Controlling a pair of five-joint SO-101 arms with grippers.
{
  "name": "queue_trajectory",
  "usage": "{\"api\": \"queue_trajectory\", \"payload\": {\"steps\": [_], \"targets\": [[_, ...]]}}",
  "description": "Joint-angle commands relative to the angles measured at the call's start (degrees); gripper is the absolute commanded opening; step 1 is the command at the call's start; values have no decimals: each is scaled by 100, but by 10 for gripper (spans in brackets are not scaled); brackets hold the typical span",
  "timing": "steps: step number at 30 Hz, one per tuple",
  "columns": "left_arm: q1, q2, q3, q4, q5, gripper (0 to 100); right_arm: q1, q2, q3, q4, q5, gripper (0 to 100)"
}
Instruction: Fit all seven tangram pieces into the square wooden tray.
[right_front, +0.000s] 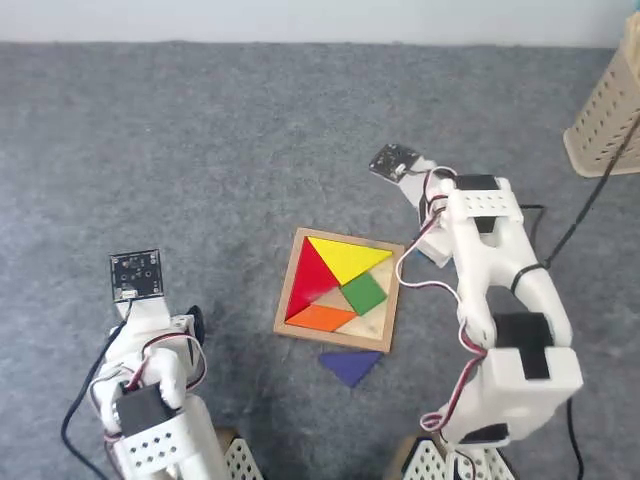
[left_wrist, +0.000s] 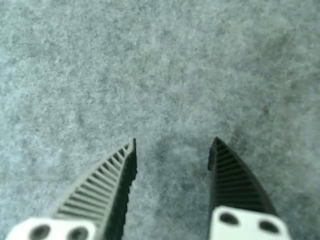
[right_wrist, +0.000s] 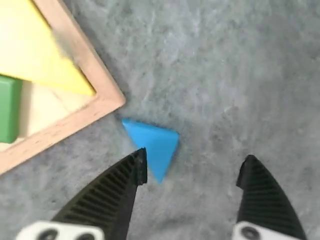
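High view, tray: the square wooden tray (right_front: 330, 340) lies mid-table on the grey felt table cover (right_front: 200, 150). It holds a yellow wooden triangle (right_front: 348, 258), a red wooden triangle (right_front: 308, 280), a green wooden square (right_front: 363, 294) and an orange wooden parallelogram (right_front: 320, 318), and part of its floor is bare.
High view, loose piece: a dark purple wooden triangle (right_front: 350, 366) lies flat just outside the tray's near edge.
Left wrist view, left gripper: the left gripper (left_wrist: 172, 145) is spread wide over bare felt, with nothing between its fingers.
Right wrist view, target: a small blue wooden triangle (right_wrist: 152, 142) lies flat on the felt just beside a tray corner, apart from the rim.
Right wrist view, right gripper: the right gripper (right_wrist: 196, 155) is spread and empty. The blue triangle sits off-centre, at one fingertip.
Right wrist view, step in hand: likely picking up the blue triangle.
Right wrist view, technique: shifting toward the tray should centre the piece. The fingertips probably need to reach the felt before closing, since the piece is thin. Keeping clear of the rim avoids nudging the tray.
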Motion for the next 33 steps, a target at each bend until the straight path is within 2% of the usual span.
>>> {"api": "queue_trajectory", "payload": {"steps": [1,7,15,24,29,33], "targets": [[0,-70,-110,18,53,225,-48,110,-53,-259,229,292],[0,-70,-110,18,53,225,-57,312,-53,-321,325,286],[0,-70,-110,18,53,225,-92,338,53,-198,325,199],[0,-70,-110,18,53,225,-224,277,360,-40,492,188],[0,-70,-110,18,53,225,-180,268,325,-75,457,81],[0,-70,-110,18,53,225,-66,40,141,-13,-123,12]]}}
